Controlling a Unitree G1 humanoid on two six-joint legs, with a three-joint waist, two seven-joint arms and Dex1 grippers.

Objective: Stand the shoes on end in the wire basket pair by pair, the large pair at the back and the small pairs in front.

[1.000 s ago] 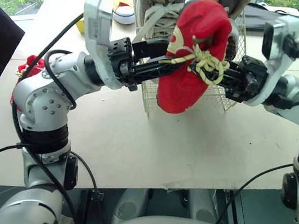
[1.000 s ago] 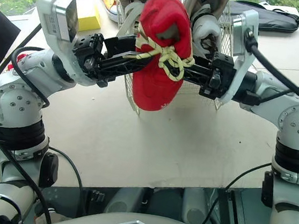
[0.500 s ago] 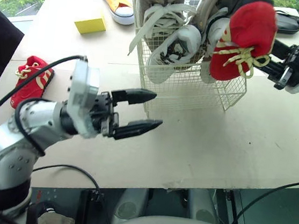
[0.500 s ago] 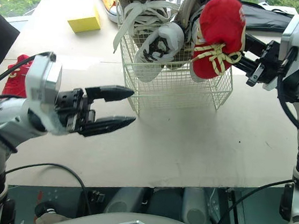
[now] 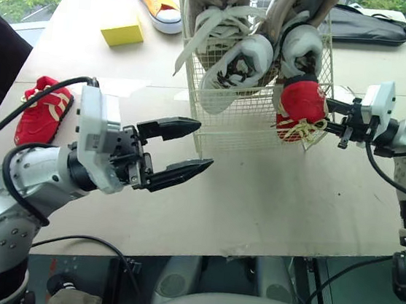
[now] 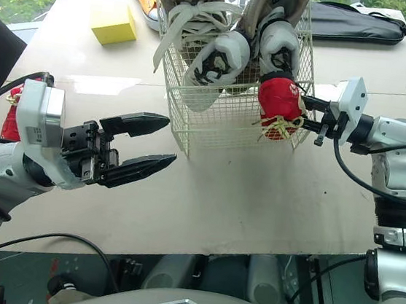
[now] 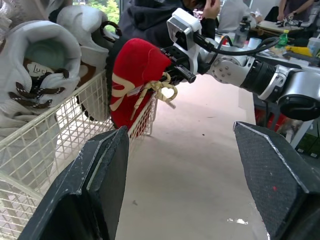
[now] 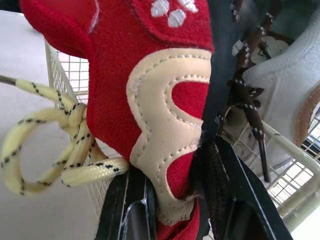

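Observation:
A small red shoe (image 5: 299, 104) with yellow laces is on end at the front right corner of the white wire basket (image 5: 239, 121). Its lower part sits behind the wire wall (image 7: 146, 116) and its laces hang outside. My right gripper (image 5: 319, 115) is shut on this shoe (image 8: 165, 125). Two large beige and white shoes (image 5: 233, 49) stand on end at the basket's back. My left gripper (image 5: 203, 146) hovers open over the table, left of the basket and apart from it. A second red shoe (image 5: 43, 110) lies at the table's left edge.
At the far left of the table (image 5: 256, 202) lie an orange shoe (image 5: 156, 0) and a yellow block (image 5: 122, 33). A black bag (image 5: 364, 27) lies at the far right. Several people sit at desks in the background of the left wrist view.
A second ago both grippers held the red shoe before the basket. The left let go and drew back open. The right carried the shoe over and lowered it into the front right corner.

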